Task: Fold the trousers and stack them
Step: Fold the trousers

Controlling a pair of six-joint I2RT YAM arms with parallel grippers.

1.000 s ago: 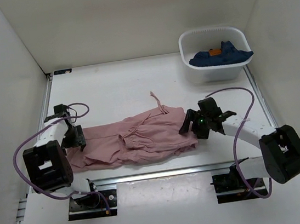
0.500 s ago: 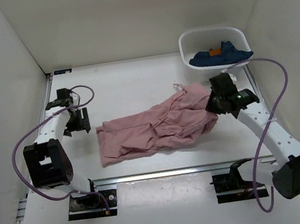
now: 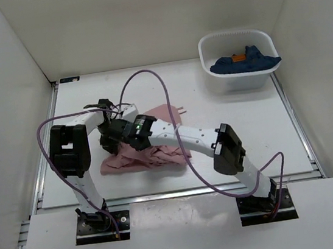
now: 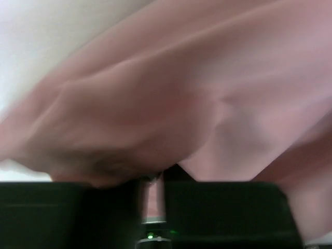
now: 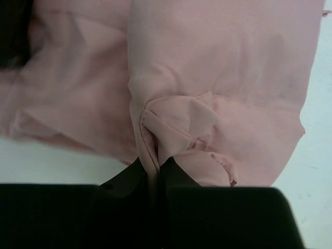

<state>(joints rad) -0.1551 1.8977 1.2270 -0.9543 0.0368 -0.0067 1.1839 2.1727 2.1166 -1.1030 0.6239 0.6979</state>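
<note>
So on my feed the left gripper [image 3: 108, 141] is pinched down on a fold of the pink trousers [image 3: 161, 154], bunched on the table [image 3: 227, 122] left of centre, the right gripper [image 3: 129, 143] just beside it is clamped on the fabric too, and a white tub [image 3: 241, 81] sits far right.

Layout of the desk [image 3: 227, 122]. The trousers [image 3: 158, 156] lie bunched left of centre, nearer the front edge than the back wall. The left tool [image 3: 109, 143] and the right tool [image 3: 129, 143] meet over the trousers' left part, the left tool just to the left of the right one. A basin [image 3: 241, 81] stands at the far right corner, well apart from the trousers. A garment [image 3: 245, 63] lies inside it.
</note>
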